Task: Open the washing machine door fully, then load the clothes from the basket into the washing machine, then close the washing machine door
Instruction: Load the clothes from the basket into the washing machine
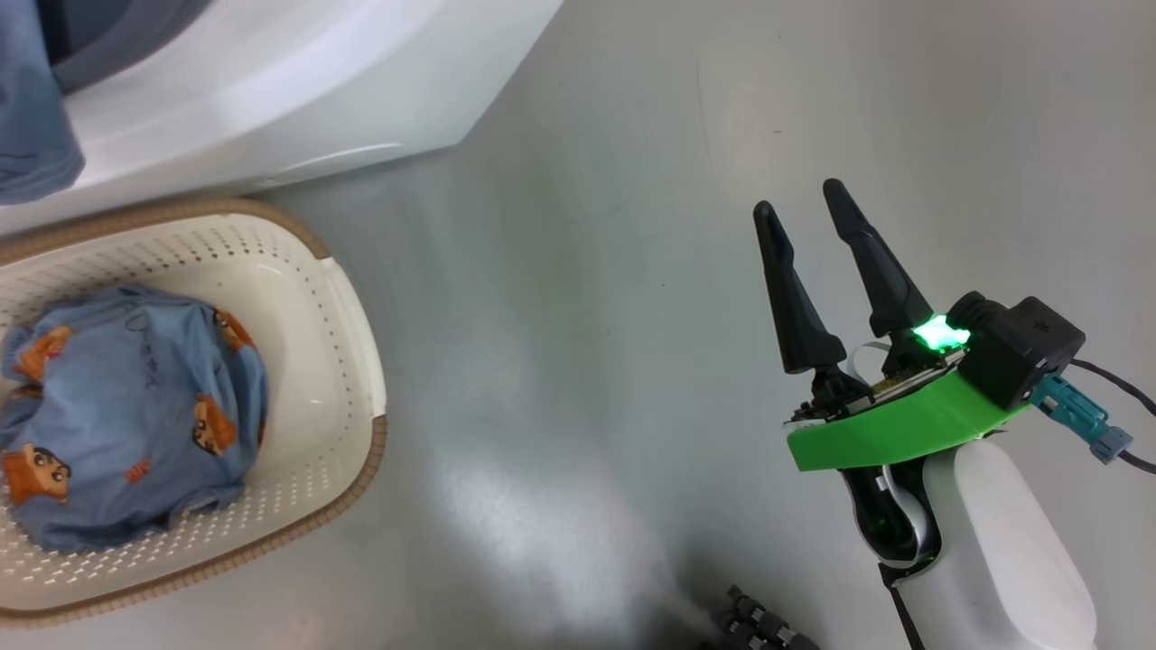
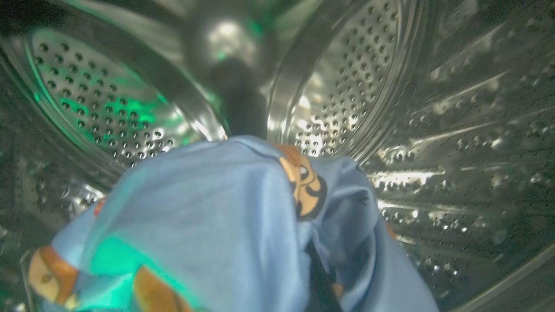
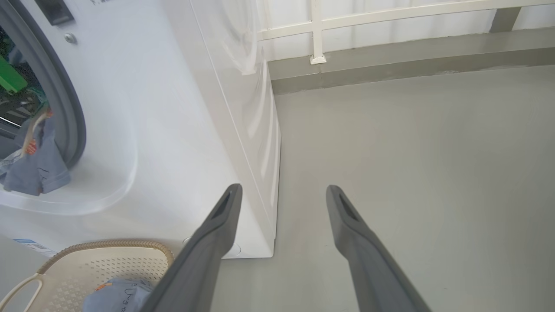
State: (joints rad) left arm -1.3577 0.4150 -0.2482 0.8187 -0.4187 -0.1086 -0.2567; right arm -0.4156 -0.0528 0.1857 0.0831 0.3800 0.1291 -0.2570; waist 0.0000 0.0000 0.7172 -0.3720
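Two light blue garments make up the clothes I can see. One garment [image 2: 208,208] is bunched over my left gripper [image 2: 320,277] deep inside the perforated steel drum [image 2: 347,86] of the washing machine [image 1: 298,81]. The second garment [image 1: 126,424] lies heaped in the cream basket [image 1: 352,361], which stands on the grey floor [image 1: 587,361] just in front of the machine.

The left jaws are closed almost completely, and the cloth rising from between them tells me they are pinching it. From the right wrist view, a tail of blue fabric [image 3: 39,169] hangs out over the grey gasket [image 3: 69,108]; I take it to be part of the same piece.

My right gripper [image 1: 798,199] hovers over bare floor, well apart from the basket, with its fingers spread wide and nothing between them.

I expect this fabric to be light, limp and thin. It should drape and fold rather than hold any shape, and a loose end could catch on the gasket lip. For the heap in the basket, I would pinch a raised fold near the crown, deep enough to take several layers, so less trails.

Both pieces carry orange-brown cartoon boy faces and thin dark line markings on the blue.
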